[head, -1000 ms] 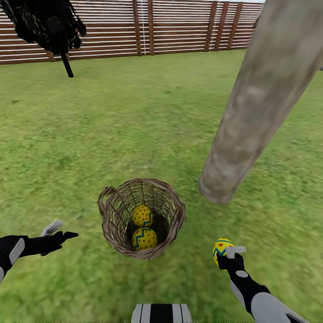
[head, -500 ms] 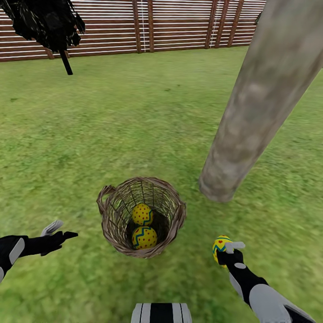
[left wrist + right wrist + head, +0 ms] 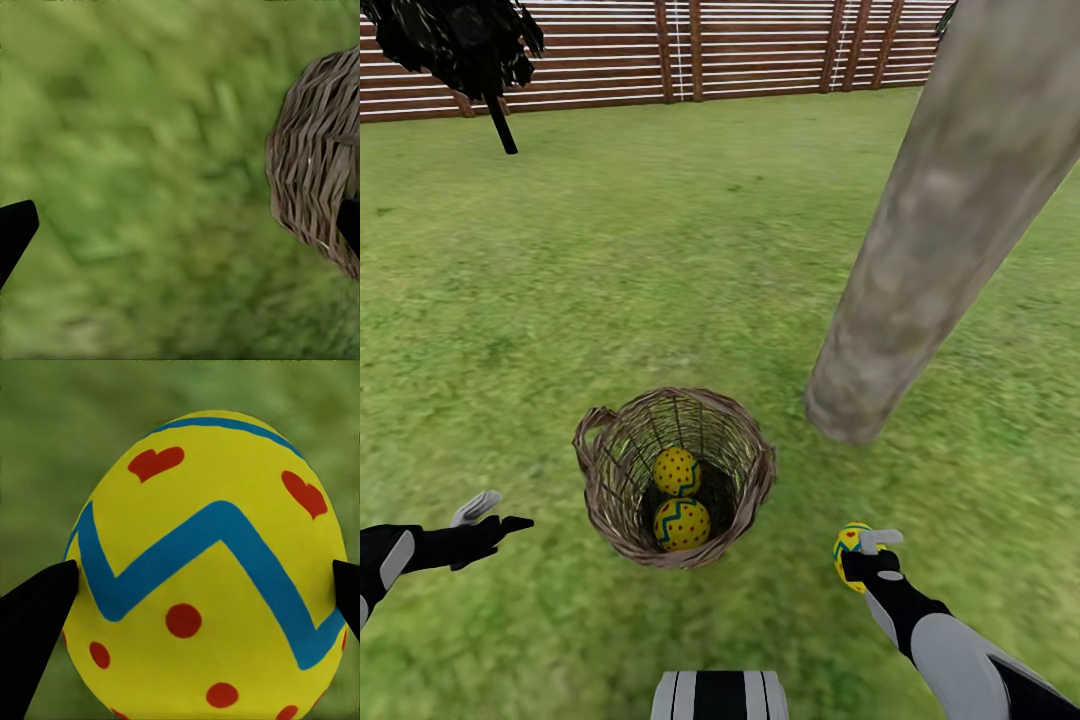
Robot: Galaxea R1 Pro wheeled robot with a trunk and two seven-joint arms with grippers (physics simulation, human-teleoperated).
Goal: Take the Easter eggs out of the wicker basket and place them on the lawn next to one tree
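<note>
The right gripper (image 3: 857, 548) pinches one smooth, rounded, likely slippery Easter egg (image 3: 206, 566) across its middle, near the tree (image 3: 920, 260), two eggs (image 3: 680, 497) lie in the wicker basket (image 3: 745, 490), and the left gripper (image 3: 492, 512) hangs spread.

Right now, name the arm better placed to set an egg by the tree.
Right. Its pincer already grips an egg on the tree's side of the basket. The left pincer is open and empty, across the basket.
</note>
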